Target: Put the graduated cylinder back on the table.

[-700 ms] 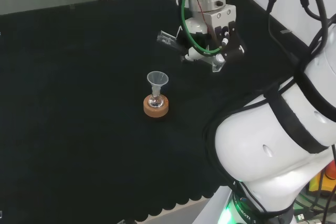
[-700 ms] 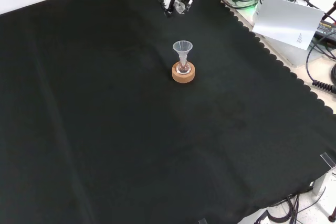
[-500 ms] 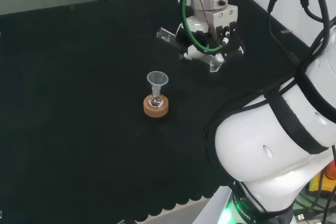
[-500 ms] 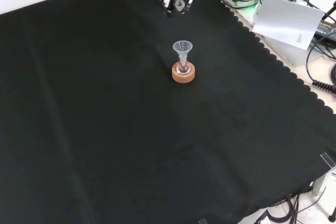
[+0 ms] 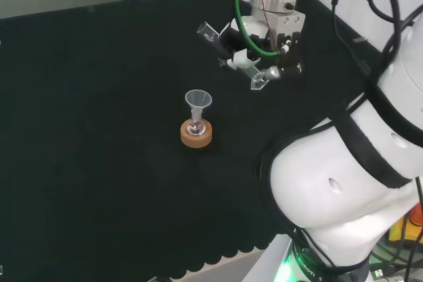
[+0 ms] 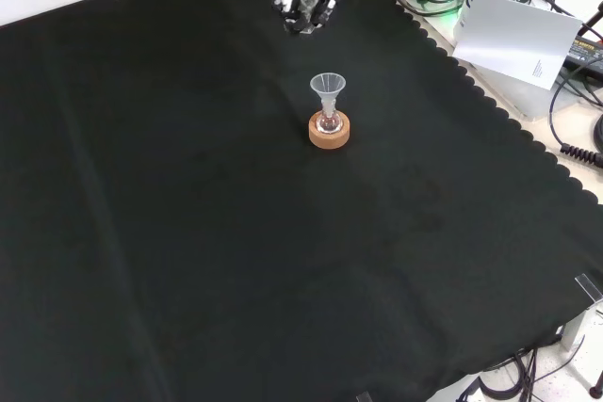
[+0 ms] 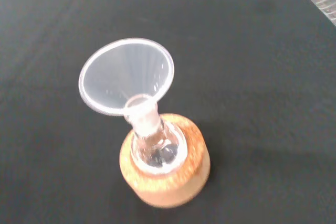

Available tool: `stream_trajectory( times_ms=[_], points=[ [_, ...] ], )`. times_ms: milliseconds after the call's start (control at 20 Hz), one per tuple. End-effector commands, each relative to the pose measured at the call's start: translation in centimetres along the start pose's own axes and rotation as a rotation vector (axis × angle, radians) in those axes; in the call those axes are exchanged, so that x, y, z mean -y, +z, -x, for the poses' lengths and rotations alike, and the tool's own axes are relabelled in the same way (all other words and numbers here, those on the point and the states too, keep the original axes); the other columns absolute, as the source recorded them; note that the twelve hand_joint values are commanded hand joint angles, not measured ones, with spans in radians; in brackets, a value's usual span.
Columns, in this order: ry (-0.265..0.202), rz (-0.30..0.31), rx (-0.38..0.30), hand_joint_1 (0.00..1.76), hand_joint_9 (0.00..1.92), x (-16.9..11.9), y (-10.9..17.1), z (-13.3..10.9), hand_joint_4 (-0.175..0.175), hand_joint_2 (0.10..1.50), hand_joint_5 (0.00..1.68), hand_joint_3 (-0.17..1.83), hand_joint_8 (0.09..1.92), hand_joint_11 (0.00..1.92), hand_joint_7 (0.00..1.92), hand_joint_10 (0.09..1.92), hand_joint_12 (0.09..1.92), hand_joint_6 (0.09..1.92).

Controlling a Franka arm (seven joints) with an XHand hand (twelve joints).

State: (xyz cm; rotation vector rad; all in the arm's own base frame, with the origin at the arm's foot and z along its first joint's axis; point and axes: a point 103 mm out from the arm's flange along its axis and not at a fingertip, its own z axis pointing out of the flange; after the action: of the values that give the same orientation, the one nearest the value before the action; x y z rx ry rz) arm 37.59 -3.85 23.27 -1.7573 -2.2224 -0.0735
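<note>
Aloft, the hand (image 5: 264,57) curls around the tilted graduated cylinder (image 5: 228,51) above the cloth (image 5: 99,130).

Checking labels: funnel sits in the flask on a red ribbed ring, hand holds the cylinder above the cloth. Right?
Not quite: the flask stands in a cork ring, not a red ribbed one, as the wrist view shows. The funnel is in it, and the hand holds the graduated cylinder above the cloth.

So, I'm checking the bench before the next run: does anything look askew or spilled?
No spill shows. The clear graduated cylinder lies tilted in the black and white hand, above the black cloth. The clear funnel stands upright in the small flask on its cork ring.
</note>
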Motion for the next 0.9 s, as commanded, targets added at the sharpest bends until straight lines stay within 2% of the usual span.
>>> stream_trajectory(
  times_ms=[50,300,650,900],
  points=[
    [-0.044,0.148,-0.155,1.15,1.42,-7.1,0.3,5.6,-0.175,1.22,0.95,-0.17,0.22,1.2,1.27,0.09,0.74,1.09],
    [-0.071,0.198,-0.229,1.15,1.41,-11.4,1.7,7.6,-0.175,1.22,0.95,-0.17,0.22,1.2,1.27,0.09,0.74,1.09],
    [-0.119,0.219,-0.315,1.15,1.41,-16.7,3.4,9.0,-0.175,1.22,0.95,-0.17,0.22,1.2,1.26,0.09,0.74,1.09],
    [-0.109,0.257,-0.383,1.15,1.41,-18.9,4.0,10.0,-0.175,1.22,0.95,-0.17,0.22,1.19,1.26,0.09,0.75,1.09]
  ],
)
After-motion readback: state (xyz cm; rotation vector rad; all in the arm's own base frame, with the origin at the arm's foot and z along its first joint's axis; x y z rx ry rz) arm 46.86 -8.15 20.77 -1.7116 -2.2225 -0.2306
